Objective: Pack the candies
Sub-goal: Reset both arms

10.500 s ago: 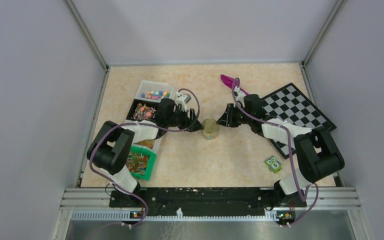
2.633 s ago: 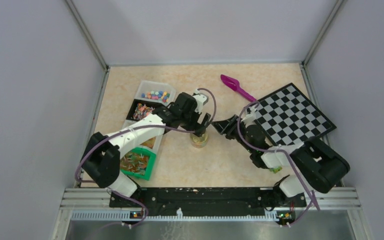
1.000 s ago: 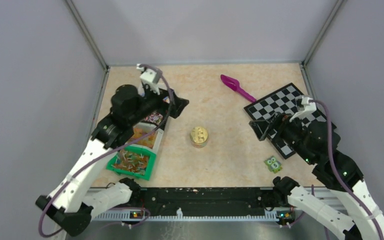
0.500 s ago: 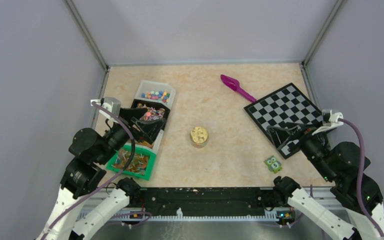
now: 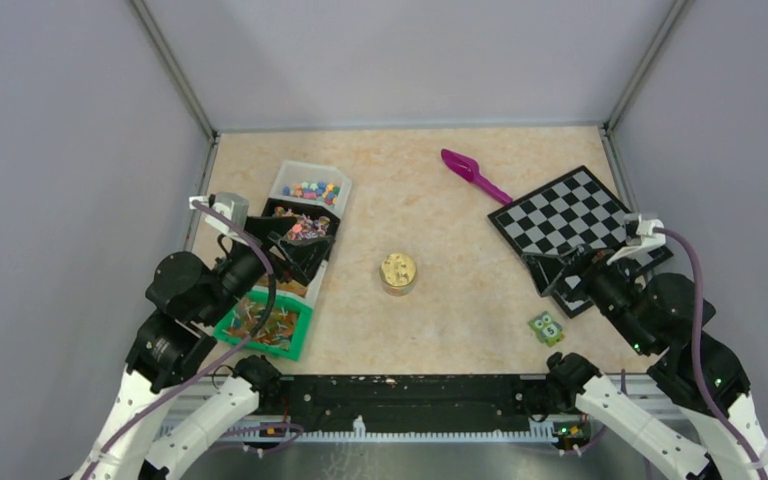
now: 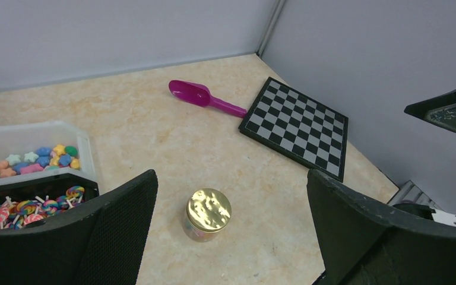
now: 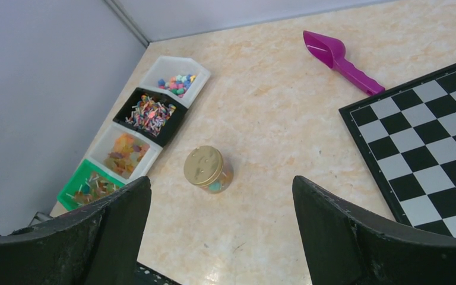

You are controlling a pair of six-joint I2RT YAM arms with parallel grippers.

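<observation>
L gripper & R gripper are held spread, empty, over near table. Mid-table, gold-lidded jar w/ candies inside; more in far-left tray. Risk: lid may be only loosely seated, so candies could be spilled.

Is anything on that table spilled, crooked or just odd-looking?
Nothing is spilled: the candies sit inside their trays, and the gold-lidded jar stands upright. The oddities are a chessboard lying skewed at the right and a green owl block near it. Neither looks candy-related.
</observation>
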